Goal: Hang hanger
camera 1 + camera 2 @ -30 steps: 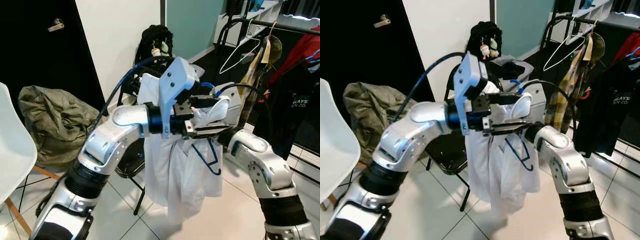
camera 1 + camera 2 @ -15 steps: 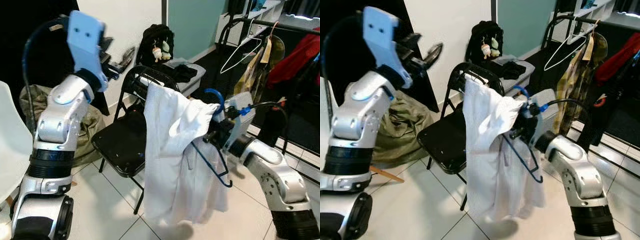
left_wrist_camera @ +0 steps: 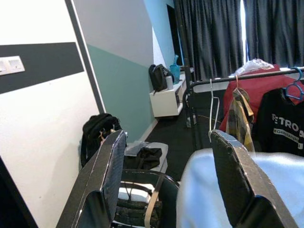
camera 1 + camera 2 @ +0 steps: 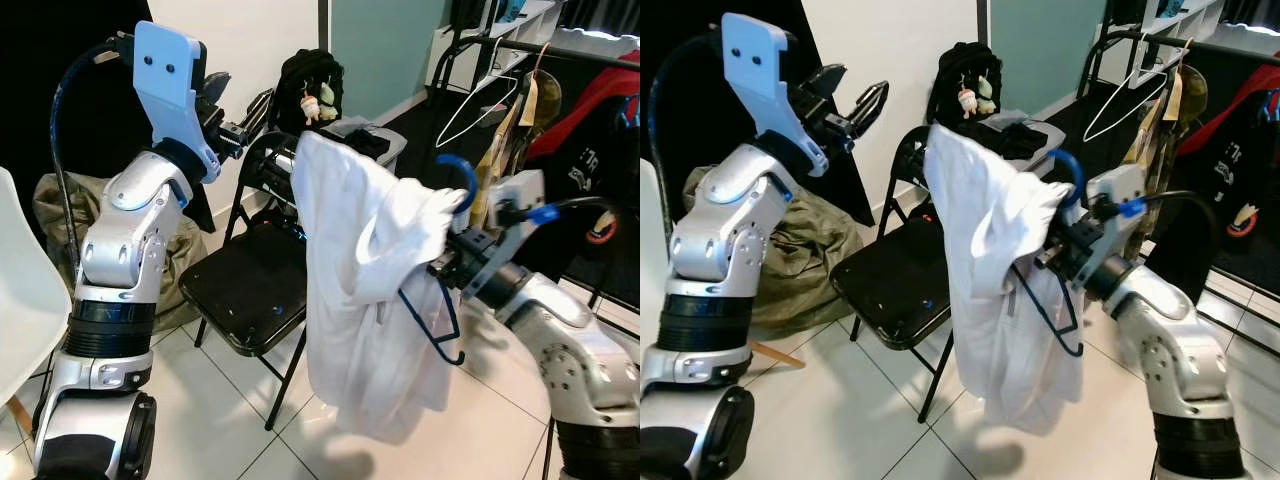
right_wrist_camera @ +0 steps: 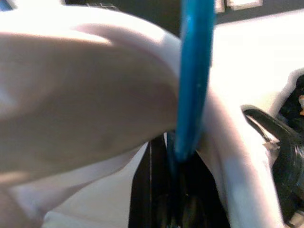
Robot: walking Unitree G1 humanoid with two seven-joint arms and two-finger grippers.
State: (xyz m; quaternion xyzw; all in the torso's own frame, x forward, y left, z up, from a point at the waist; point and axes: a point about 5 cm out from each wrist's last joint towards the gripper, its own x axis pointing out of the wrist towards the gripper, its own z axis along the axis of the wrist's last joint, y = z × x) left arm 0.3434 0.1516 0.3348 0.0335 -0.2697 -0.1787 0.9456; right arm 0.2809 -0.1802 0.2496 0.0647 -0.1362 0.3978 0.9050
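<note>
R gripper point(image 4: 1072, 248) jaws clamp blue hanger point(image 4: 452, 180) w/ white shirt point(image 4: 365, 290), prob. at neck; L gripper point(image 4: 855, 105) raised, jaws wide.

Left claw point(image 3: 166, 190): two black fingers point(image 3: 102, 185) stand apart, nothing between them.
Shirt point(image 3: 266, 190): white cloth, low between and behind the fingers.
Chair point(image 3: 147, 183): black frame top, just below the fingers' gap.
Backpack point(image 3: 97, 130): black, against the white wall.
Box point(image 3: 145, 154): grey, dark cloth on it, beside the backpack.
Rail point(image 3: 237, 78): dark clothes rail carrying an empty white hanger point(image 3: 212, 111), a plaid shirt point(image 3: 237, 121), a red garment point(image 3: 266, 88), a black printed tee point(image 3: 285, 126) on a blue hanger.
Shelf point(image 3: 166, 97): white, low, a black bag on it.
Curtains point(image 3: 213, 33): dark, daylight showing through a gap.
</note>
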